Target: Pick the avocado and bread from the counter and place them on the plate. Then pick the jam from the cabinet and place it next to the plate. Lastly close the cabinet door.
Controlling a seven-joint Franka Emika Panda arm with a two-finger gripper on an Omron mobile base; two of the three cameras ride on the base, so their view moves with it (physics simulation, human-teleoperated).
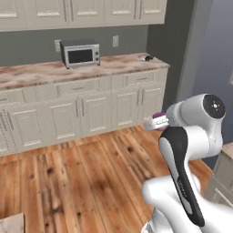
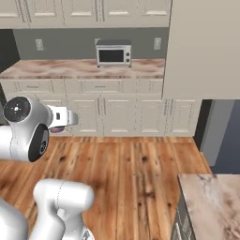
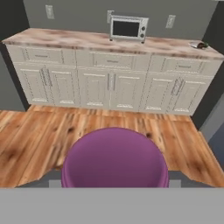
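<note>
Jam: small purple jar (image 3: 114, 157) is held in the claw (image 1: 154, 122), carried in mid-air above the wooden floor (image 1: 68, 177), well apart from the surface (image 1: 54, 70).
Claw state: closed on the jam; the jar's rounded purple body is seen bulging at the bottom of the hand view, with the fingertips hidden beneath it.
Handling judgement: jar is judged light and rigid, with smooth, probably slippery sides and likely breakable walls; a grip across the widest part of the body is judged safest, kept level so the jar does not slide out.
Arm pose: arm is folded close to the base, the elbow raised high, the hand pointed forward and roughly level toward the far row of drawers; a purple edge of the jar is seen just beyond the wrist in both base views.
Plate: small pale dish (image 1: 146, 58) with dark items on it is made out at the far right end of the surface; its contents are too small to tell.
Other: toaster oven (image 1: 80, 53) stands on the surface against the wall.
Task stage: judged as transport of the jam toward the plate; release beside it not yet done.
</note>
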